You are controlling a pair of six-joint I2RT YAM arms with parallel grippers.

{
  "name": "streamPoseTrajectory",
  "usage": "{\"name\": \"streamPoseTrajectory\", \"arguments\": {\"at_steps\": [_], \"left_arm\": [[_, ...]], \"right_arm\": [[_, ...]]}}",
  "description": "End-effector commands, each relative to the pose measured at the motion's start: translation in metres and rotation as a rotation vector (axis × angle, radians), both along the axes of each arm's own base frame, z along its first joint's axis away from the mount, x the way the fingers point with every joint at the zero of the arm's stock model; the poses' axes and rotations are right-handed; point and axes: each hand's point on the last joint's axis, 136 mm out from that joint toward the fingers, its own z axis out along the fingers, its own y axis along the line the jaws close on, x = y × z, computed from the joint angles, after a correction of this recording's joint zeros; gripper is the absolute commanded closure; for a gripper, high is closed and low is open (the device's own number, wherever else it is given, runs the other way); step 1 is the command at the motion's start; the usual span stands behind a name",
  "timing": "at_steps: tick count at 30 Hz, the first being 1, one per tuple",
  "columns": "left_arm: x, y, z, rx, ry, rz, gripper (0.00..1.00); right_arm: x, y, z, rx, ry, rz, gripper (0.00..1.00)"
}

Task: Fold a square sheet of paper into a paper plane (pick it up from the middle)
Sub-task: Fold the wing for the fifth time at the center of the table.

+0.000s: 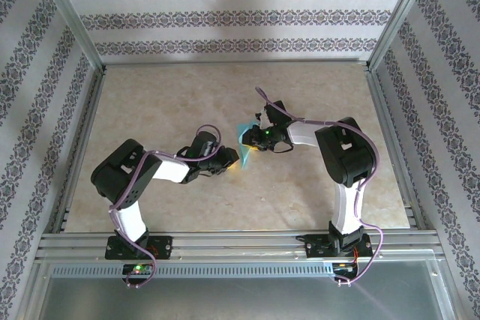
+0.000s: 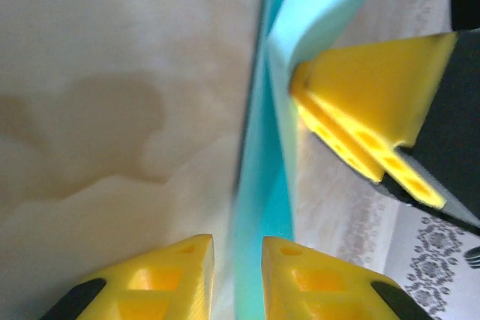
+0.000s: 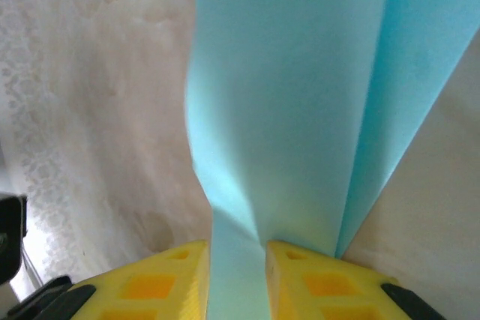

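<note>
Pinching paper plane (image 3: 292, 95), right end effector (image 3: 236, 251)

Light-blue paper plane (image 1: 244, 134), folded into long narrow creased layers, lying on the middle of the table (image 1: 150, 103). One end pinched in the right end effector (image 3: 236, 252), layers fanning apart beyond.

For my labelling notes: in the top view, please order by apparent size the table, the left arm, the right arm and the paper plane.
Table
Left arm and right arm: look alike, not ranked
Paper plane
</note>
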Motion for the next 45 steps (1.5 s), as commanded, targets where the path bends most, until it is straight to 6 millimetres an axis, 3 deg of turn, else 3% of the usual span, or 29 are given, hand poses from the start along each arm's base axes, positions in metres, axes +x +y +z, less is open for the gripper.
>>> {"name": "streamPoseTrajectory", "arguments": {"at_steps": [1, 7, 11, 23, 34, 45], "left_arm": [[-0.03, 0.027, -0.026, 0.177, 0.104, -0.011, 0.75], [-0.026, 0.02, -0.003, 0.223, 0.022, -0.052, 0.74], [-0.02, -0.001, 0.008, 0.193, -0.027, -0.114, 0.72], [0.004, -0.03, 0.044, 0.138, -0.15, -0.164, 0.76], [-0.002, -0.06, 0.028, 0.106, -0.109, -0.252, 0.86], [-0.007, -0.042, 0.004, 0.211, -0.045, -0.214, 0.87]], "right_arm": [[-0.013, -0.018, -0.021, -0.105, 0.082, -0.101, 0.71], [-0.02, -0.019, -0.013, -0.112, 0.097, -0.172, 0.71], [-0.023, -0.019, -0.008, -0.098, 0.094, -0.197, 0.71], [-0.024, -0.018, -0.015, -0.09, 0.131, -0.204, 0.71], [-0.026, -0.018, -0.019, -0.067, 0.17, -0.216, 0.72], [-0.026, -0.018, -0.017, -0.062, 0.173, -0.216, 0.72]]}}
